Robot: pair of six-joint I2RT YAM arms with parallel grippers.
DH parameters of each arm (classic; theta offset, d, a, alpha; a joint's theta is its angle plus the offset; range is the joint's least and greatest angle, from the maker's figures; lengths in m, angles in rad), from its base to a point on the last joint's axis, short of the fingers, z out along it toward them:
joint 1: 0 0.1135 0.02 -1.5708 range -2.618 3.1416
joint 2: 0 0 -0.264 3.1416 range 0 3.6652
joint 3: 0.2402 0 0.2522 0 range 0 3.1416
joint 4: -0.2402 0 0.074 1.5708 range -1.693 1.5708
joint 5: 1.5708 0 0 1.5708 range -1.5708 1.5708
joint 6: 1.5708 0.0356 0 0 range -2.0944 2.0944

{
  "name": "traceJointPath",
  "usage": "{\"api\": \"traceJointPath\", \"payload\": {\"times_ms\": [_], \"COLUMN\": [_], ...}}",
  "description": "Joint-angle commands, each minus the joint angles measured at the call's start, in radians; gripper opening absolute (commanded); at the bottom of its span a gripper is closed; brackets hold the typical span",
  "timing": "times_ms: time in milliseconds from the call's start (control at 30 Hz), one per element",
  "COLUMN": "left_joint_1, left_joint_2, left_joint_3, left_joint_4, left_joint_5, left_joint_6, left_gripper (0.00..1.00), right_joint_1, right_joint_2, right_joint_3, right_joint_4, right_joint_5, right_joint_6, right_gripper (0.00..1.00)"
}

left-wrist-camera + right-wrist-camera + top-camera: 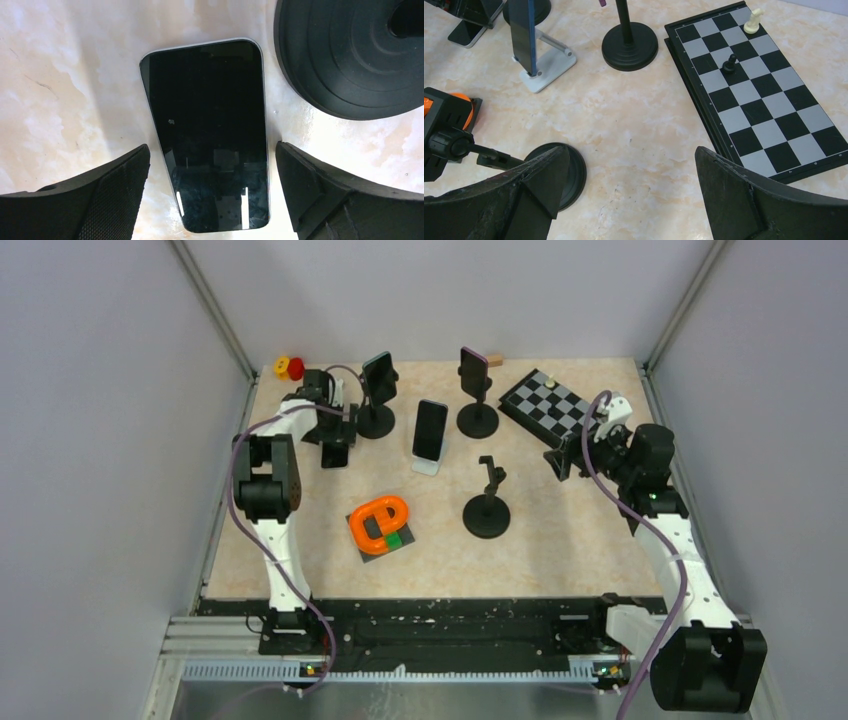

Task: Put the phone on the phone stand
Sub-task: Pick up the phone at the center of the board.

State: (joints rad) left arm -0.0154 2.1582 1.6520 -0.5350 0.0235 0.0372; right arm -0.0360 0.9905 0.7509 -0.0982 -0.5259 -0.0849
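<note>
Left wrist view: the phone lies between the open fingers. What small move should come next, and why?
Probably lower the left gripper a little and close it on the phone. It lies flat on the table, between the two open fingers, and neither finger seems to touch it yet.

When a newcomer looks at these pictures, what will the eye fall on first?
The left hand hangs open over a dark phone lying flat on the table at the far left, beside a round stand base. Near the middle stands an empty phone stand, with a bright orange link-shaped object to its left. A chessboard lies at the far right.
</note>
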Motion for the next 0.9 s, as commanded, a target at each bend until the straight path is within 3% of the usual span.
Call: {"api": "traceJointPath", "payload": {"times_ms": [0,467,767,867], "left_joint_1": [0.006,0.009,0.063,0.083], "left_joint_2": [0.016,-0.002,-0.106,-0.169], "left_joint_3": [0.038,-0.066,-0.179,-0.228], "left_joint_4": [-0.035,-0.021,0.071,0.103], "left_joint_5": [0.003,0.055,0.039,0.045], "left_joint_6": [0.022,0.012,0.047,0.065], "left_gripper": [0.98,0.74,0.37,0.31], "right_joint_1": [-0.003,-0.002,-0.003,-0.003], "right_joint_2": [0.001,0.000,0.000,0.000], "right_joint_3": [0.034,0.033,0.031,0.030], "right_joint_4": [0.023,0.026,0.026,0.028], "right_joint_5": [-0.013,-0.023,-0.029,-0.029], "right_joint_6": [0.001,0.002,0.004,0.004], "right_gripper": [0.99,0.99,0.99,0.99]}}
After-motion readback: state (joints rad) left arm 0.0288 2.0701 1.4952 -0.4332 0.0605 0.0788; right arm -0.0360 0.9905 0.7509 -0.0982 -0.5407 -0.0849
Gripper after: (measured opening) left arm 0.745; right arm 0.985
